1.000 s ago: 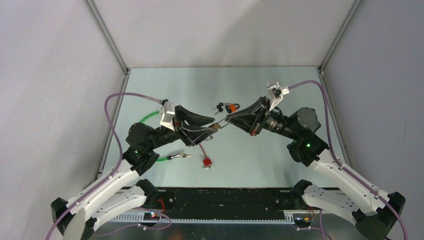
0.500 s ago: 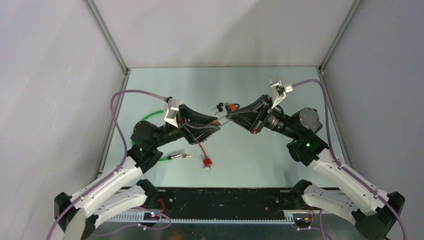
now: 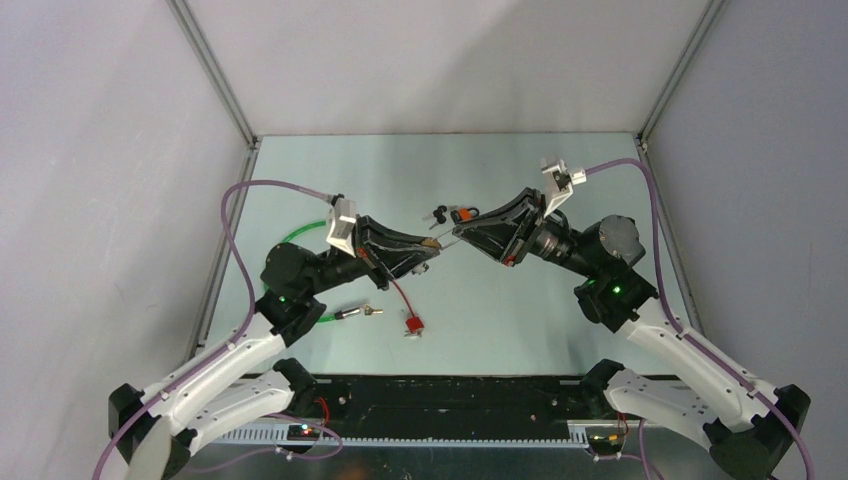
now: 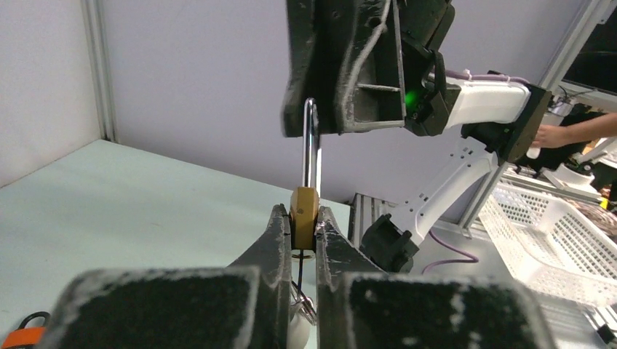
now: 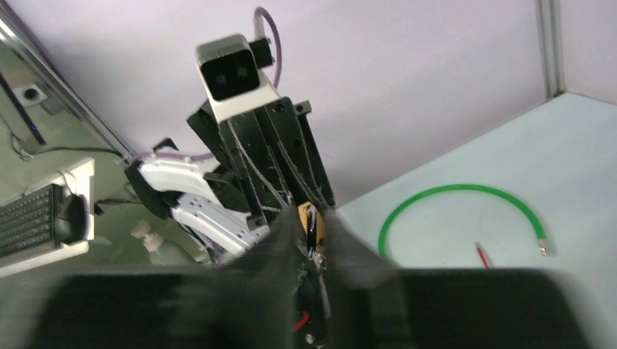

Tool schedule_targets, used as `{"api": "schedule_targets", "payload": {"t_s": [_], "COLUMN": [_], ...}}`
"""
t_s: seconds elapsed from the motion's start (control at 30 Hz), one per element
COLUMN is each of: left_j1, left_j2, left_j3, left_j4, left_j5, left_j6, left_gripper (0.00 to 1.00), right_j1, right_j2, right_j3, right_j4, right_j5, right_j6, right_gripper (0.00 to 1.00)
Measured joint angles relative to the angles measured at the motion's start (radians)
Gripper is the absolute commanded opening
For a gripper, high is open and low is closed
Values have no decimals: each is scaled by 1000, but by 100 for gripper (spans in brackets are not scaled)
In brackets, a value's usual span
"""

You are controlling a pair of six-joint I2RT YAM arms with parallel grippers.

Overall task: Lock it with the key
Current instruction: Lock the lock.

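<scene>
A brass padlock (image 3: 432, 243) is held in the air between both grippers above the middle of the table. My left gripper (image 3: 424, 251) is shut on its brass body (image 4: 303, 211). Its steel shackle (image 4: 311, 145) rises into my right gripper (image 3: 461, 238), which is starting to open around it. In the right wrist view the padlock (image 5: 308, 215) sits between my blurred right fingers (image 5: 280, 243). A key ring (image 4: 307, 307) hangs under the padlock between my left fingers (image 4: 273, 247). A red cord runs down to a red tag (image 3: 411, 323) on the table. The key blade is not clear.
A green cable loop (image 3: 300, 238) lies at the left under my left arm, its metal end (image 3: 358, 313) near the red tag. It also shows in the right wrist view (image 5: 466, 190). A small orange and black object (image 3: 458, 214) lies behind the grippers.
My left gripper has barely moved. My right gripper has shifted slightly up. The left has shut on the padlock, and the right has started to open.
</scene>
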Motion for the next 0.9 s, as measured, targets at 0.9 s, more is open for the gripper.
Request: {"api": "schedule_targets", "payload": {"t_s": [0.9], "left_j1": [45], "left_j2": [29], "left_j3": [-27], "left_j4": [-101], "left_j5": [274], "left_j6": [-6], "left_gripper": [0], "right_j1": [-117], "right_j2": [-50], "right_j3": [34], "right_j4": [-387], "right_j5": [-283], "right_j6": [-217], "right_gripper": [40]}}
